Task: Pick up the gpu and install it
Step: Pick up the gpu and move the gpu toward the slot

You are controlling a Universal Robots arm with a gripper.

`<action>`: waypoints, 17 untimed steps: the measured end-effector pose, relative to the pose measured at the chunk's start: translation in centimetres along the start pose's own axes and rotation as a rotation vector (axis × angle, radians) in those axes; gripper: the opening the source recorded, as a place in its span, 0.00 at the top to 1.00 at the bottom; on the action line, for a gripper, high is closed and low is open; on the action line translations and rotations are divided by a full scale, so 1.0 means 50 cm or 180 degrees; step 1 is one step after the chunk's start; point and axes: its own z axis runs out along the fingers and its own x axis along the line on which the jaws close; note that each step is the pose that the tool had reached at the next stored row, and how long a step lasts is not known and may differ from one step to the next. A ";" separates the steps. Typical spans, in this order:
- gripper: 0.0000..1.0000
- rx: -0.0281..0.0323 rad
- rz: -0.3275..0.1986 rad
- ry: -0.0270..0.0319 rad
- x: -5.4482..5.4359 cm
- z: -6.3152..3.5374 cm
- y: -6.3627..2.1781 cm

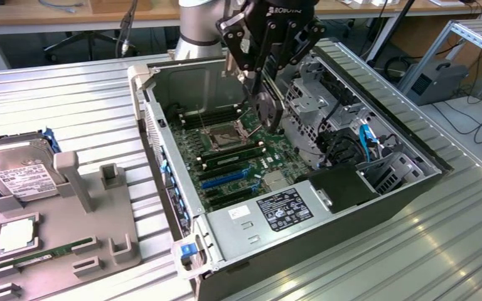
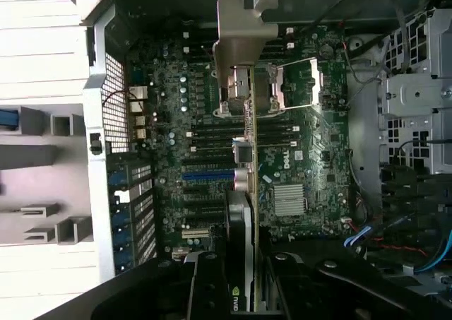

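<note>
My gripper point(image 1: 263, 74) hangs over the open computer case point(image 1: 167, 164) and is shut on the gpu point(image 1: 268, 108). The gpu is a thin dark card held upright on its edge, its lower end well above the motherboard near the processor socket point(image 1: 224, 136). In the wrist view the gpu point(image 2: 241, 217) appears edge-on between my black fingers point(image 2: 206, 286). Its pale metal bracket point(image 2: 244, 25) points toward the case's end wall opposite the power supply. The card runs over the memory slots and the blue expansion slots point(image 2: 207, 174); it does not touch the board.
A drive cage point(image 1: 310, 100) and loose cables with blue connectors point(image 1: 366, 139) crowd the case's right side in the exterior view. The power supply point(image 1: 285, 208) sits at its near end. A grey holder point(image 1: 73, 207) on the exterior view's left carries a hard drive point(image 1: 17, 172), a processor point(image 1: 15, 235) and a green memory stick point(image 1: 42, 256).
</note>
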 end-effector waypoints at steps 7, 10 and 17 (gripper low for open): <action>0.73 0.0000 0.0000 0.0000 -0.036 0.001 0.002; 0.73 0.0000 0.0000 0.0000 -0.066 0.001 0.004; 0.73 0.0000 0.0000 0.0000 -0.136 0.003 0.008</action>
